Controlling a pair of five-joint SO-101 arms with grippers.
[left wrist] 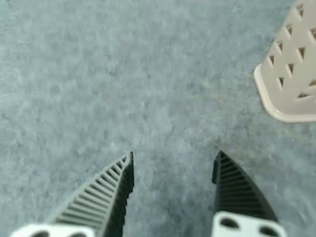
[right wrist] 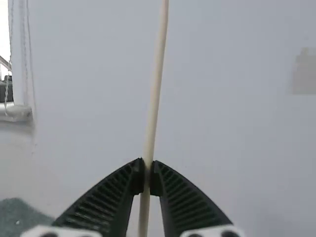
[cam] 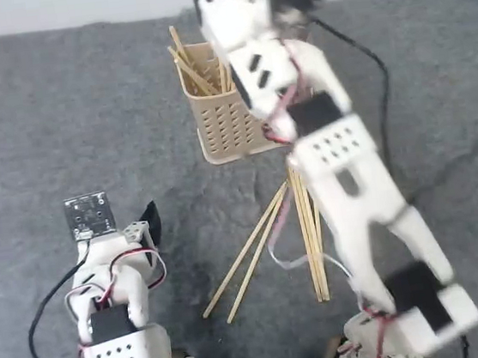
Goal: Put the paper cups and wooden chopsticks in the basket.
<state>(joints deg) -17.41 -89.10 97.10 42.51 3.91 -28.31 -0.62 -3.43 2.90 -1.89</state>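
Currently I find my right gripper [right wrist: 147,170] clamped on one chopstick [right wrist: 157,74] that runs straight out past its jaws, lifted, I judge, for dropping into the basket [cam: 216,131], while my left gripper [left wrist: 173,170] gapes wide on nothing.

chopsticks [cam: 192,72] stand in the basket [cam: 225,130], loose chopsticks [cam: 310,249] before it.

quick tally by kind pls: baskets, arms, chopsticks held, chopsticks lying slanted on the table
basket: 1
arms, left arm and right arm: 2
held chopstick in the right end effector: 1
slanted chopsticks on the table: 2
total: 6
the bundled chopsticks beside them are too tight to count
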